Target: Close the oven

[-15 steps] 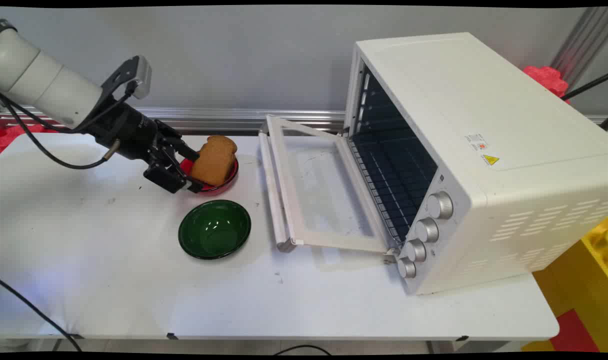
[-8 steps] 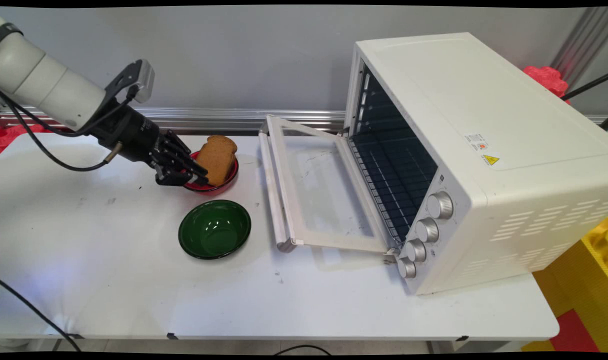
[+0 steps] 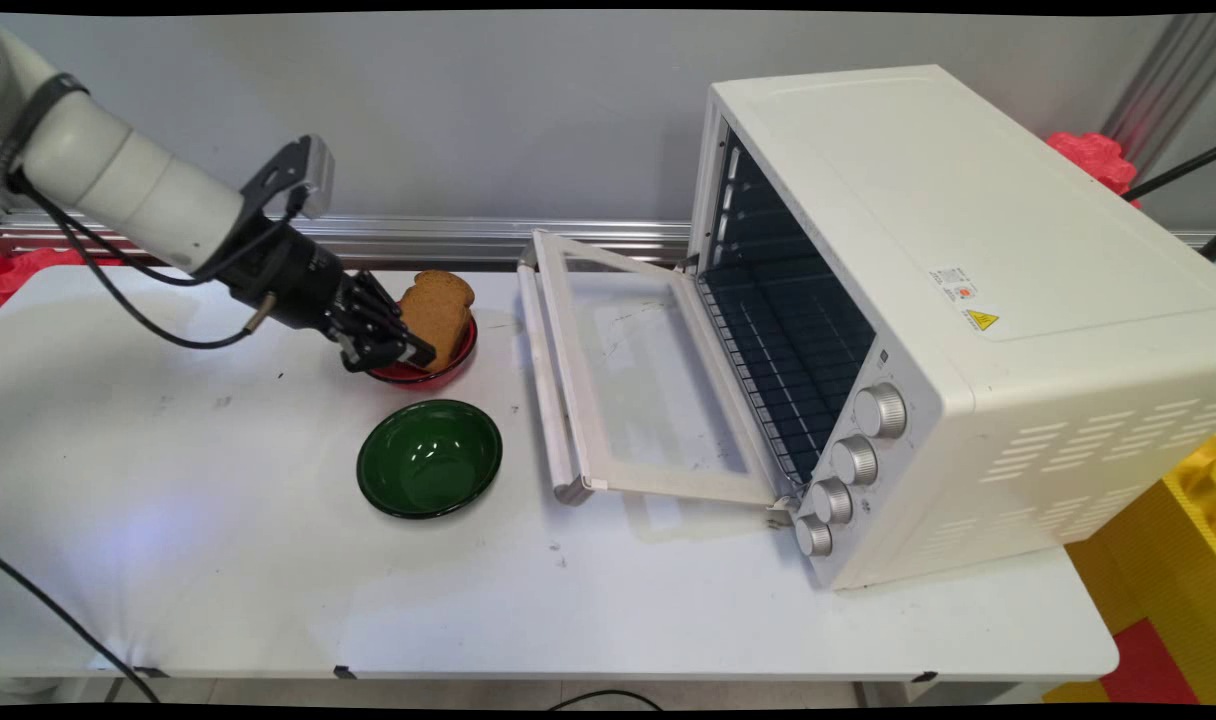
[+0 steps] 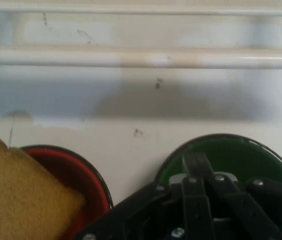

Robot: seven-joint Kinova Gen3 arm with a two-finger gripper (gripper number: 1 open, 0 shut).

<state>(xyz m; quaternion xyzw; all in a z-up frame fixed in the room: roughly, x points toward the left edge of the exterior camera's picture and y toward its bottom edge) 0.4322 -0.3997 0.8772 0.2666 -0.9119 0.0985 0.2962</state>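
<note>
A slice of brown toast [image 3: 440, 308] leans upright in a small red bowl [image 3: 464, 352] at the back of the white table. My gripper [image 3: 418, 354] reaches in from the left and sits at the bowl's left rim, right beside the toast. In the hand view its fingers [image 4: 195, 162] are pressed together with nothing between them. There the toast [image 4: 21, 197] and the red bowl [image 4: 78, 172] lie off to the left of the fingers. An empty green bowl [image 3: 429, 457] sits just in front of the red one and shows behind the fingers as the green bowl [image 4: 235, 155].
A white toaster oven [image 3: 968, 300] stands at the right with its glass door [image 3: 628, 380] folded down flat onto the table and its wire rack bare. The door's handle bar [image 4: 131, 57] crosses the top of the hand view.
The fingers were spread wide a second ago and have closed together. The hand has shifted right and slightly down, ending against the red bowl's left rim. The toast has stayed in the bowl.
</note>
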